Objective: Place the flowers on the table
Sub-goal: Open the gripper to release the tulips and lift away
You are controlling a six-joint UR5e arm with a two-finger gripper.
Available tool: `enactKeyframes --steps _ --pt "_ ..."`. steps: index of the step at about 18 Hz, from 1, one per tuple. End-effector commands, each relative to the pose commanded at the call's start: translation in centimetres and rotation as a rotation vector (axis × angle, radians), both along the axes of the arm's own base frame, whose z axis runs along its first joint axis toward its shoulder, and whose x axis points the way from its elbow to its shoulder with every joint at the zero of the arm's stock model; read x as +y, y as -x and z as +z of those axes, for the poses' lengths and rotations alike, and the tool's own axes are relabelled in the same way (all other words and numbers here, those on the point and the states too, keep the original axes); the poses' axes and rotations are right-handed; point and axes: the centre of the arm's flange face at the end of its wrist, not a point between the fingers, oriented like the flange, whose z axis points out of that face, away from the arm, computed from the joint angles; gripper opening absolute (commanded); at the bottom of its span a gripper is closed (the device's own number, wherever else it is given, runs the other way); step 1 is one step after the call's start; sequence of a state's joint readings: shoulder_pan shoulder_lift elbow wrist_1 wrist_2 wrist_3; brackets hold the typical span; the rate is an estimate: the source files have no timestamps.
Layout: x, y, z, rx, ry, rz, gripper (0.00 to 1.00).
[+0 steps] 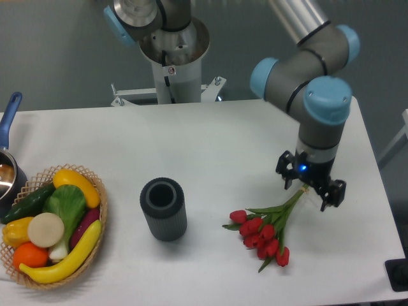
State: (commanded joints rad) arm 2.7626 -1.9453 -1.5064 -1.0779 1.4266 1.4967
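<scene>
Several items are noted across the table, taken from left to right. At the far left edge a pot with a blue handle is partly cut off by the frame; just beside it a wicker basket holds mixed plastic vegetables, standing well apart from the work area and judged irrelevant to the task. Near the centre a dark ribbed vase stands upright and empty, mouth facing up. To its right the flowers lie flat on the white surface: a tied bunch of red tulip heads fanned toward the front, green stems and leaves converging up and right. The stem ends reach under the gripper, which hangs vertically over them; its fingers appear spread, and they do not grip the stems. Judgement: the bunch rests on the tabletop as required, and nothing is left to release.
</scene>
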Motion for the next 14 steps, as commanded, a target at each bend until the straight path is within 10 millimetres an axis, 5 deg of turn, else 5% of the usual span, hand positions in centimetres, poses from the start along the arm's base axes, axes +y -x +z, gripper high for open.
enactKeyframes --steps 9,14 --pt "-9.5 1.3 4.5 -0.061 0.006 -0.143 1.00" --pt "-10.2 1.3 4.9 -0.052 -0.002 -0.175 1.00"
